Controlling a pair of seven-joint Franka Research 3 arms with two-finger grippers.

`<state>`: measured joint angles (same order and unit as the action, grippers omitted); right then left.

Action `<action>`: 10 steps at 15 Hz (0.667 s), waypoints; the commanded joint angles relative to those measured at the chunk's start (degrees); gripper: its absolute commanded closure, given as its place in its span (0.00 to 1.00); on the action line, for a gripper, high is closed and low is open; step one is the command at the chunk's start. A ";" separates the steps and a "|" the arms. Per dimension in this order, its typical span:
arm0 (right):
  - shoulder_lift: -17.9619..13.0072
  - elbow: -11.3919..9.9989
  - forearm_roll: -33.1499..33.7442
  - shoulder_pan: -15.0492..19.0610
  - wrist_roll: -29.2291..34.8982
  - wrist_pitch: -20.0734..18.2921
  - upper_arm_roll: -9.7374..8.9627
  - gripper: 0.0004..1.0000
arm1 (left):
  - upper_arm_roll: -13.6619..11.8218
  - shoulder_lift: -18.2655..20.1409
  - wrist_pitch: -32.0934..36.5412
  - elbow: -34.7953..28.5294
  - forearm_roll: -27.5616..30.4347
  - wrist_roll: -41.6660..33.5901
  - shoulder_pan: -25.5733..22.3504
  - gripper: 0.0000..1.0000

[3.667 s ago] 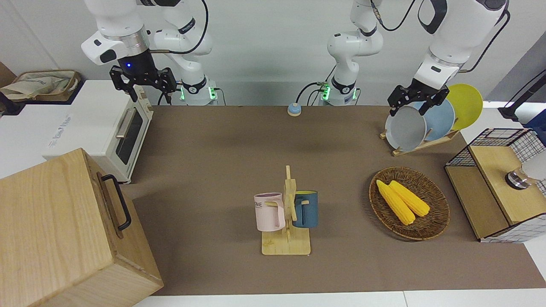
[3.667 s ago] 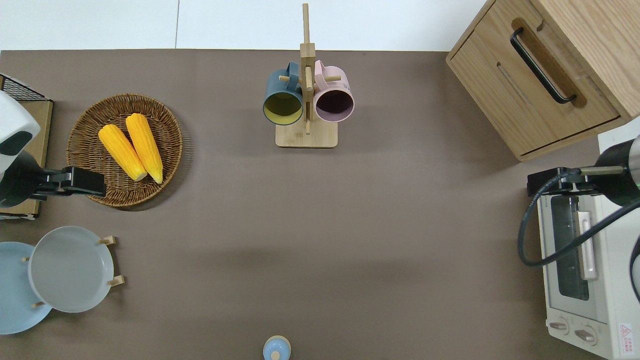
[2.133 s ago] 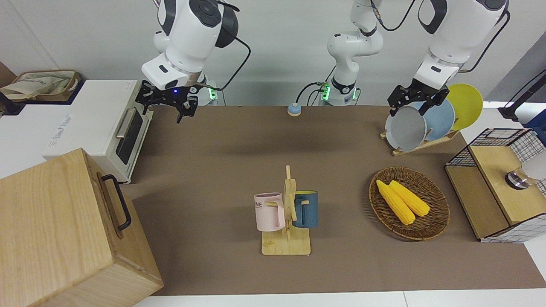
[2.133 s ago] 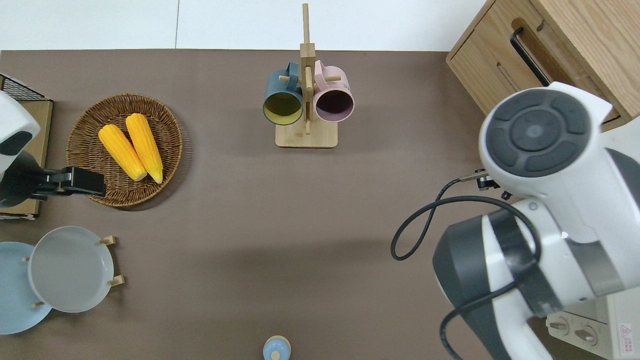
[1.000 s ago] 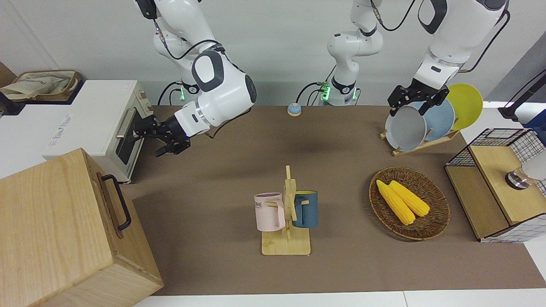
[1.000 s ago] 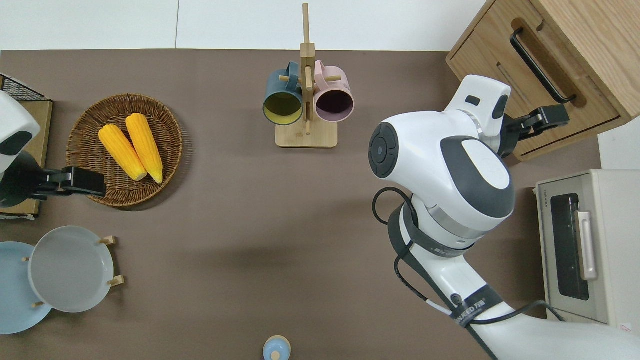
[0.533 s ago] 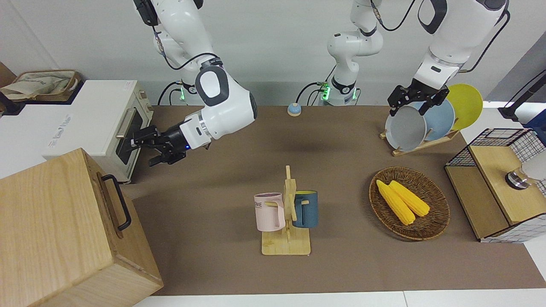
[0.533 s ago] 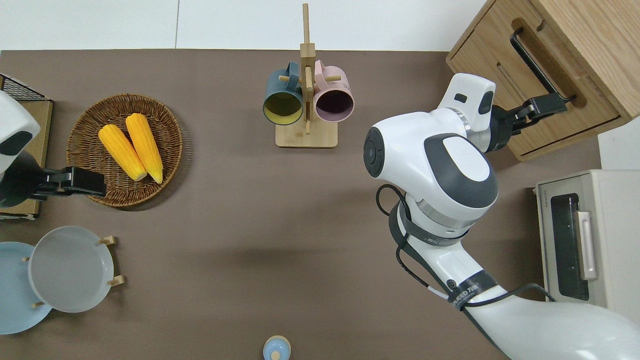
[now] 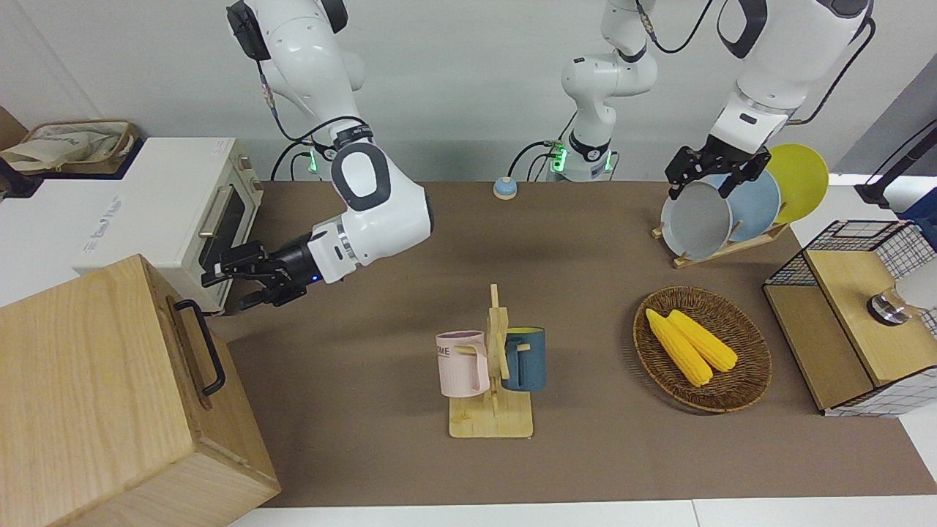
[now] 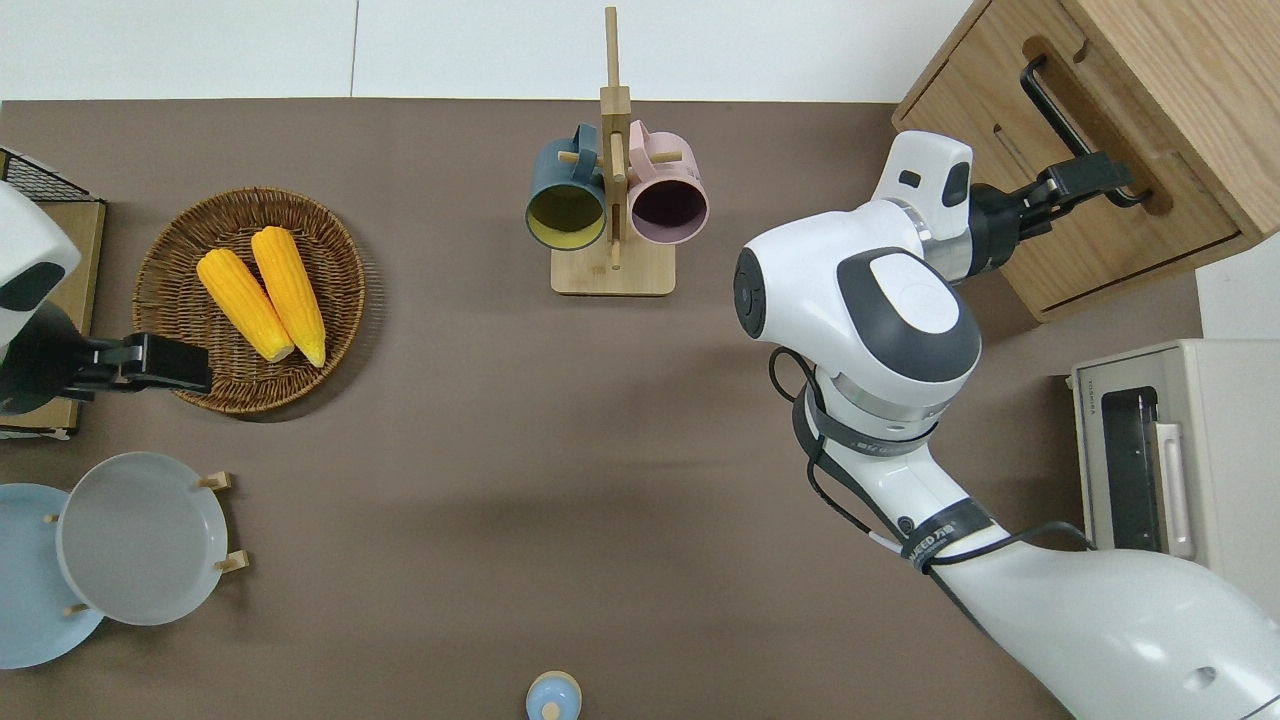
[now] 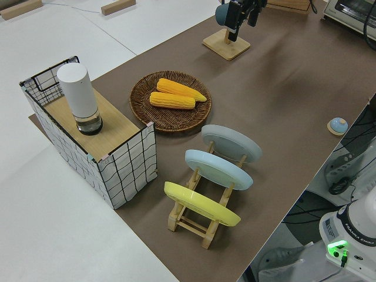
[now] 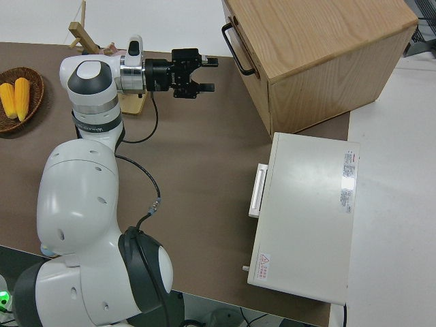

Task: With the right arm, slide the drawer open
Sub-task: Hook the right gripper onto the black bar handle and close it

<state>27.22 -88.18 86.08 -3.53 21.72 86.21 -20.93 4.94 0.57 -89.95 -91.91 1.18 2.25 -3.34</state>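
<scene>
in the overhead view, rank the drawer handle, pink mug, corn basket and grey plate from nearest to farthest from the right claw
From the right claw:
1. Drawer handle, right by the claw, on the wooden cabinet.
2. Pink mug, on the mug tree mid-table.
3. Corn basket, toward the left arm's end.
4. Grey plate, on the rack, nearer to the robots than the basket.
</scene>
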 commanded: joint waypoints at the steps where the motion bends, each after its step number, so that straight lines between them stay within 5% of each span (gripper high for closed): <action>1: 1.96 1.87 4.70 1.07 1.04 2.37 -0.43 0.05 | -0.29 0.57 0.65 -0.28 -0.65 -0.41 0.26 0.00; 10: 5.82 4.59 8.31 1.60 4.20 4.84 0.10 0.07 | -0.29 0.57 0.65 -0.28 -0.65 -0.41 0.26 0.00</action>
<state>30.05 -86.47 92.05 -2.53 23.89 90.50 -20.32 4.94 0.57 -89.95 -91.91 1.18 2.25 -3.34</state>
